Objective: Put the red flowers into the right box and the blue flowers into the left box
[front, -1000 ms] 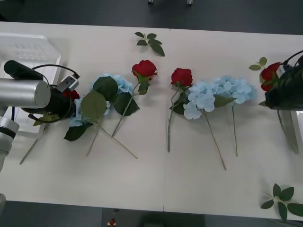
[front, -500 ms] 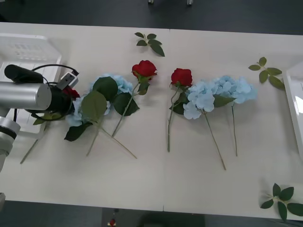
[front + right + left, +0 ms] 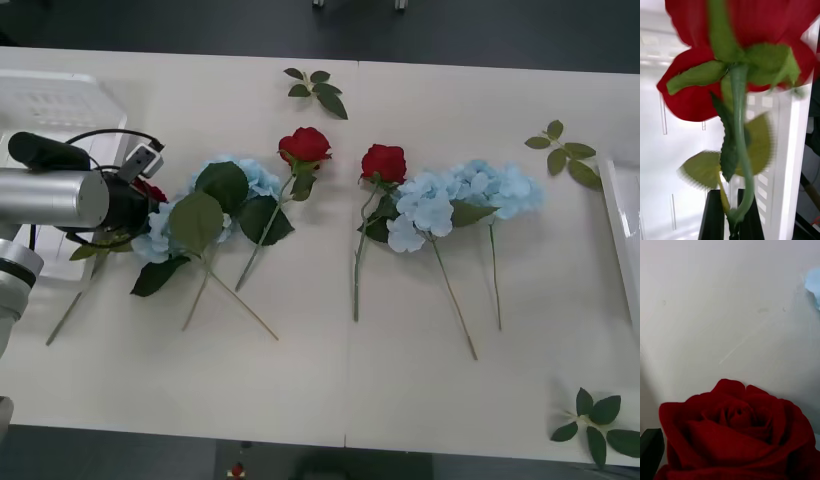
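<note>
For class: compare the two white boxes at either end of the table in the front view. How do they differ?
The left box shows a broad stretch of rim and floor behind the left arm; the right box shows as a narrow strip at the table's right edge. The right box sits nearer the robot. Both are white plastic.

No readable text, label, brand, number or sign is showing anywhere in these pictures.
</note>
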`<state>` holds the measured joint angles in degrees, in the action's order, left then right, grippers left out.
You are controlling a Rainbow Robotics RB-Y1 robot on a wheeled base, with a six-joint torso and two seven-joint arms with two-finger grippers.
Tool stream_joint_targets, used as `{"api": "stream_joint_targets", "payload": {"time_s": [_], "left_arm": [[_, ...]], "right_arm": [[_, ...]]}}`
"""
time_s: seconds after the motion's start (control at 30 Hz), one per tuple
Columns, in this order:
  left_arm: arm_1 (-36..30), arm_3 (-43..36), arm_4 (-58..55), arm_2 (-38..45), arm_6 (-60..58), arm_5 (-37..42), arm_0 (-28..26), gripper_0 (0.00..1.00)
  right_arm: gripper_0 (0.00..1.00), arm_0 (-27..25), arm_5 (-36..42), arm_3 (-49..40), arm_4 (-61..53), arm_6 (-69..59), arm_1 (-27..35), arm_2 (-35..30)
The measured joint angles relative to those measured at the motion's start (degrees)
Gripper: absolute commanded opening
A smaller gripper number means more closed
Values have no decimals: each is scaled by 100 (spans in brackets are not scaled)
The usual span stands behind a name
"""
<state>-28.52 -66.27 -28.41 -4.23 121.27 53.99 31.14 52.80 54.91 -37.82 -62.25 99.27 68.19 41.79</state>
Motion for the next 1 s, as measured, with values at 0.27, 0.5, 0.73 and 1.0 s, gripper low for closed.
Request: {"api": "stream_joint_targets", "payload": {"time_s": [0.27,0.5,0.73,1.0], "left_arm": [[-69,-3,0,595,429,1398,105,100],[-70,-108,132,1163,790,1839,104,100],[-70,-121,134,1108,790,1731,104,100],[-73,363,68,611,790,952,105,100]], "right_arm": [[81,-1,-6,220,-231,67,-90,0],[83,-1,13,163,-438,70,-90,0],[85,-1,660,-538,-1246,177,102,0],[85,0,1671,-2278,-2665,176,1035,0]]}}
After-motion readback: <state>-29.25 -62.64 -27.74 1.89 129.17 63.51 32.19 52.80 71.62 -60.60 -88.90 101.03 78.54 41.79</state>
